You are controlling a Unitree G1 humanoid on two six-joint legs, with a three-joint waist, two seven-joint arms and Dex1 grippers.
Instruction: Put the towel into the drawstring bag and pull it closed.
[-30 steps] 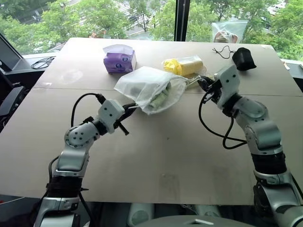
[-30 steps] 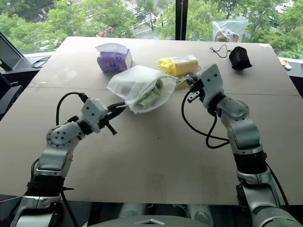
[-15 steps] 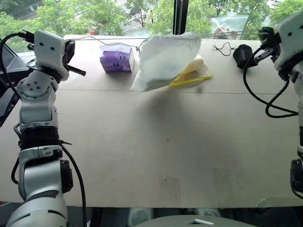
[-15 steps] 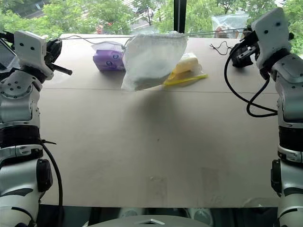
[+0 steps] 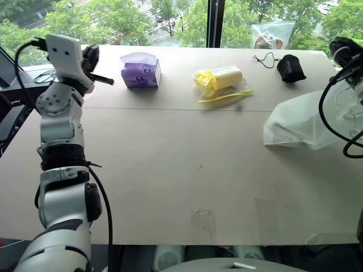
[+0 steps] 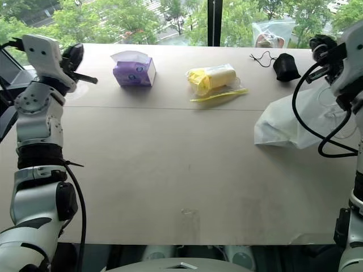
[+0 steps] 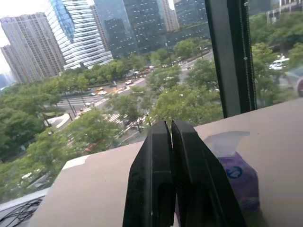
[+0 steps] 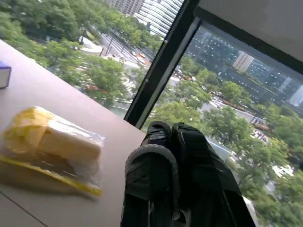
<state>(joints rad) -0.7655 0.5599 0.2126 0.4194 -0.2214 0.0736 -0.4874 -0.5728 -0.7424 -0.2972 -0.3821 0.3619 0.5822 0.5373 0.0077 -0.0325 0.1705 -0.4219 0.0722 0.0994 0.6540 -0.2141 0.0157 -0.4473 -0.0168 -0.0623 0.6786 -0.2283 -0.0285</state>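
Your drawstring bag [image 5: 298, 126] lies at the right side of the surface [image 5: 170, 170], close to the right edge and about midway between near and far. It is a white, translucent, thin fabric sack, slumped and wrinkled, with a rounded end pointing left; its right part runs behind the right arm's black cable. You cannot make out the towel through the fabric, nor whether the mouth is drawn tight. Your right pincer [image 8: 171, 132] is raised at the far right above the bag, its two black fingers pressed together; the bag's cord is caught between them. Your left pincer [image 7: 170, 130] is lifted high at the far left, fingers clenched with nothing between them, pointing out toward the window. On the far part of the surface you have a purple tissue box [image 5: 140, 71] to the left, a yellow item in clear plastic [image 5: 221, 80] near the middle, and a small black pouch [image 5: 291, 68] with a cord to the right, all well apart from the bag.
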